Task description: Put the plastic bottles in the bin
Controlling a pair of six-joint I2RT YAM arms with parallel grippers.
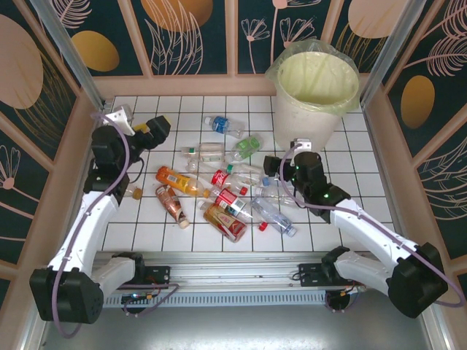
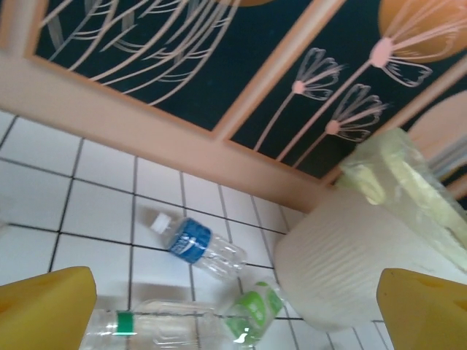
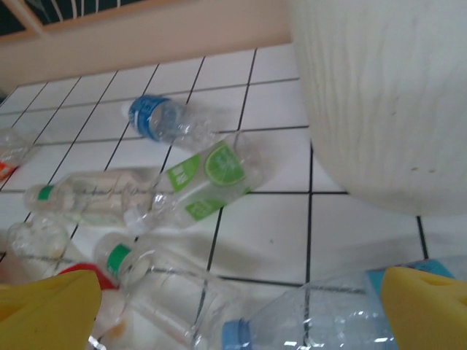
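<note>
A white tiled bench (image 1: 350, 138) is walled in by dark panels painted with pale flowers. At its far right corner stands the bin (image 1: 306, 120), a large round cream bucket lined with a pale yellow-green plastic bag that spills over the rim. The left wrist view shows its ribbed wall (image 2: 343, 270), and so does the right wrist view (image 3: 379, 95).

Two white and black arms reach in from the near edge. The left arm (image 1: 95, 219) stretches up the left side. The right arm (image 1: 365, 226) bends in towards the middle, just in front of the bin.

The plastic bottles (image 1: 226, 197) lie scattered on their sides across the middle of the bench, all outside the bin. An orange bottle (image 1: 179, 180) lies at the left of the heap. Red-labelled ones are in the centre, some crushed. Farther back lie a blue-label bottle (image 1: 222, 125) (image 2: 195, 244) (image 3: 164, 120) and a green-label bottle (image 1: 248, 146) (image 2: 252, 313) (image 3: 211, 175), the green one nearer the bin.

The left fingers (image 2: 44, 306) are yellow, spread wide and holding nothing, raised above the far left of the bench. The right fingers (image 3: 427, 302) are also spread wide with no grip. A clear bottle with a blue cap (image 3: 314, 321) lies below them; whether they touch it cannot be told.
</note>
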